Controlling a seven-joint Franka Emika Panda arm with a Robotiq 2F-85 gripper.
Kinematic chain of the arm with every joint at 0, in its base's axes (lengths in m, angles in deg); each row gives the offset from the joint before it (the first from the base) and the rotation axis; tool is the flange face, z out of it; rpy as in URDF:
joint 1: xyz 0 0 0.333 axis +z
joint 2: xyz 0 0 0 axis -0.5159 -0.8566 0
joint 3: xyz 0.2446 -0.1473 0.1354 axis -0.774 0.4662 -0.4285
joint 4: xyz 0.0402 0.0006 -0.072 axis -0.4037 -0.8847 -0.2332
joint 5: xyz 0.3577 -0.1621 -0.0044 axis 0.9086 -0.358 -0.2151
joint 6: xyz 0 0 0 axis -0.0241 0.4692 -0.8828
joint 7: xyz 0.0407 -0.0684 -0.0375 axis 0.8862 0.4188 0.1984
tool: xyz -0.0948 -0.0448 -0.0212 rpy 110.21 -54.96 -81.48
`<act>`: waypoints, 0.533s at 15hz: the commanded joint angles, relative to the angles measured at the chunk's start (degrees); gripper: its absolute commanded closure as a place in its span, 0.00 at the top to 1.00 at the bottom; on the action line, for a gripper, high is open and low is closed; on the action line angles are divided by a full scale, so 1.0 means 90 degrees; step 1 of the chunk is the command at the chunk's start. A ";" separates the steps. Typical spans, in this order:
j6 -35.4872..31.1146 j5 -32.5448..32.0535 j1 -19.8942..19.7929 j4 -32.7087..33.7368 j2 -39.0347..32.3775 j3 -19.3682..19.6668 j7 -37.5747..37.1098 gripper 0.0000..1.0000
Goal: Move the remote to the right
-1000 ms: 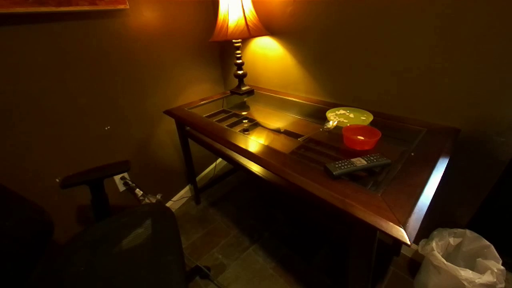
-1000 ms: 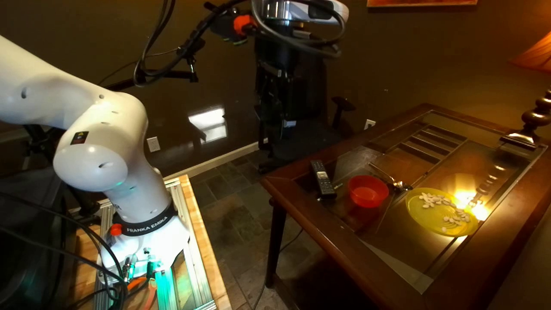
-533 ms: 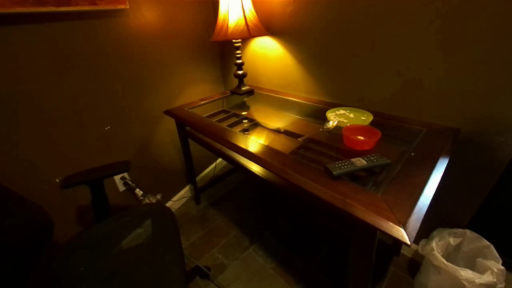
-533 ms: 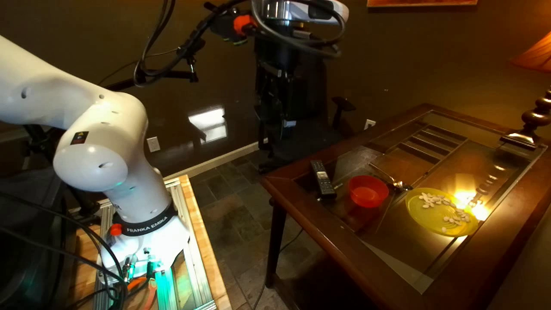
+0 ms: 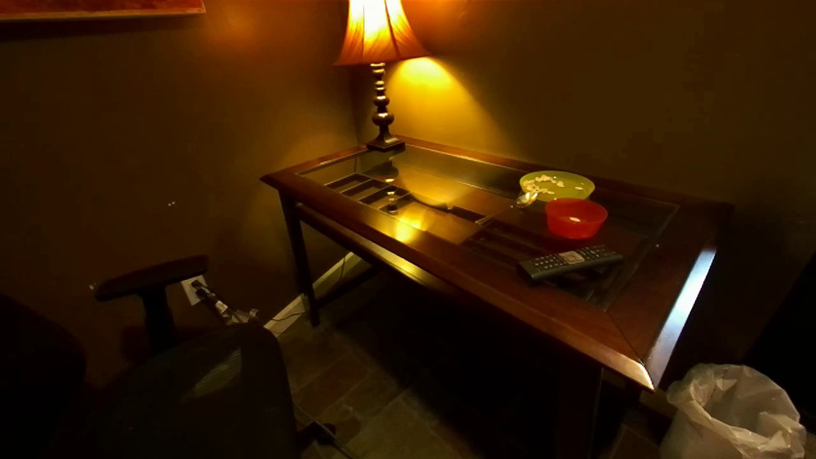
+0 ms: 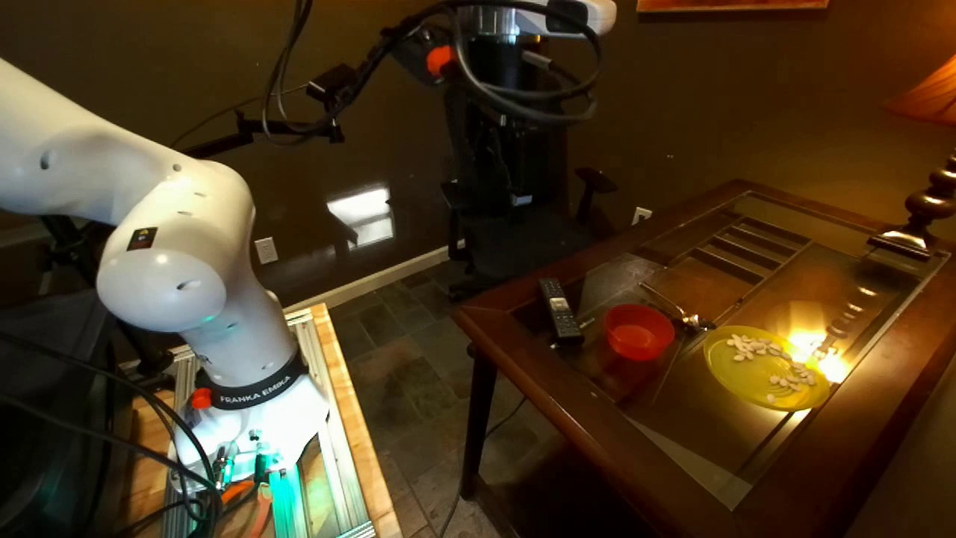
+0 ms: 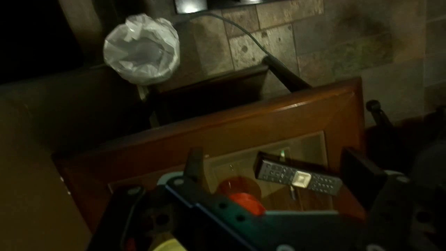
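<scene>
The remote point(image 5: 570, 260) is a dark, flat slab with buttons and a pale square in its middle. It lies on the glass-topped table near a corner, beside the red bowl, and also shows in an exterior view point(image 6: 559, 310). In the wrist view the remote point(image 7: 299, 176) shows whole between the spread fingers of my gripper point(image 7: 278, 169). The gripper is open and empty, above and apart from the remote. In an exterior view the dark gripper point(image 6: 511, 161) hangs in front of the dark chair, left of the table and higher than it; its fingertips are hard to make out there.
The red bowl point(image 6: 638, 332) stands close to the remote. A yellow-green bowl point(image 6: 767, 368) with white pieces and a spoon point(image 5: 526, 199) lie beyond it. A lamp point(image 5: 382, 118) stands at the far corner. A lined bin point(image 5: 733, 408) stands beside the table point(image 5: 676, 268).
In an exterior view the arm's hand and gripper have shifted right and slightly up, and the cables moved with them, mostly in the last half second. The remote and bowls have not moved.
</scene>
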 commanded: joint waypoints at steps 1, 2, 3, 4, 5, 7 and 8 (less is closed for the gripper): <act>-0.1113 0.0737 0.0310 0.0327 -0.0707 -0.0045 -0.0366 1.00; -0.1453 0.0828 0.0365 0.0382 -0.0911 -0.0096 -0.0413 1.00; -0.1657 0.0886 0.0458 0.0523 -0.1252 -0.0136 -0.0367 1.00; -0.1987 0.0881 0.0515 0.0584 -0.1509 -0.0188 -0.0324 1.00; -0.2113 0.0927 0.0561 0.0740 -0.1852 -0.0266 -0.0430 1.00; -0.2559 0.0890 0.0607 0.0924 -0.2384 -0.0419 -0.0581 1.00; -0.2808 0.0869 0.0637 0.1010 -0.2658 -0.0495 -0.0628 1.00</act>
